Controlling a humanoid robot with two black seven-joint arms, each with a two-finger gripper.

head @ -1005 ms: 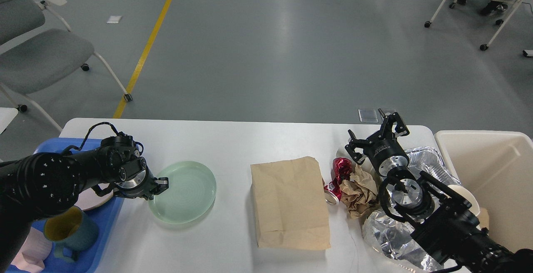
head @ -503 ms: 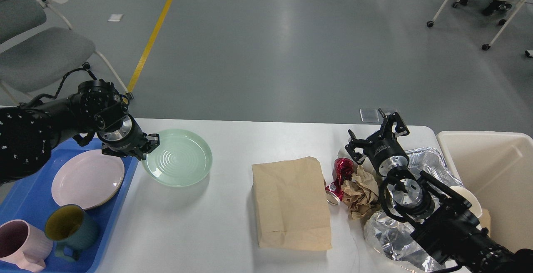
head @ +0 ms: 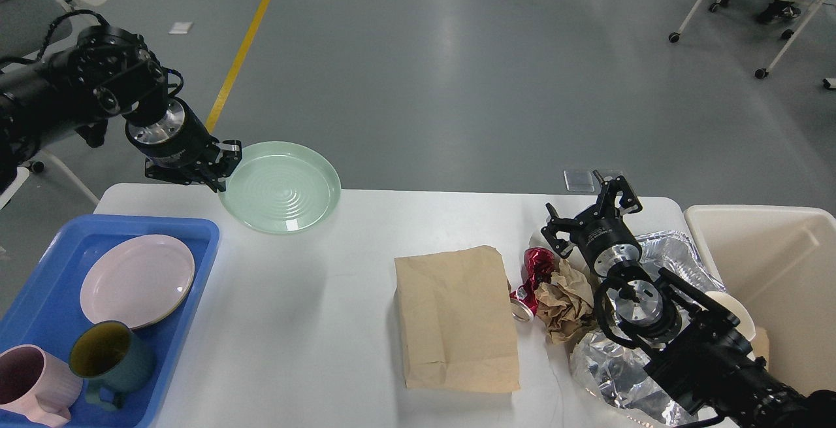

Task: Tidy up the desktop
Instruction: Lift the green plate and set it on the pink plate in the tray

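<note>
The left gripper [head: 225, 165] clenched the round pale-green ribbed plate [head: 282, 187] above the white rectangular desktop [head: 313, 323], while the right gripper [head: 591, 212] hung spread open.

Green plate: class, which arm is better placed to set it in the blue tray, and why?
Left. The left gripper already holds the green plate near the blue tray; the right gripper is far across the desktop.

Bright, even overhead light; sharp focus; floor [head: 450, 55] glare.

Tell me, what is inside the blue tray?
The blue tray holds a pink plate, a dark teal mug and a pink mug. Anything underneath them is hidden.
</note>
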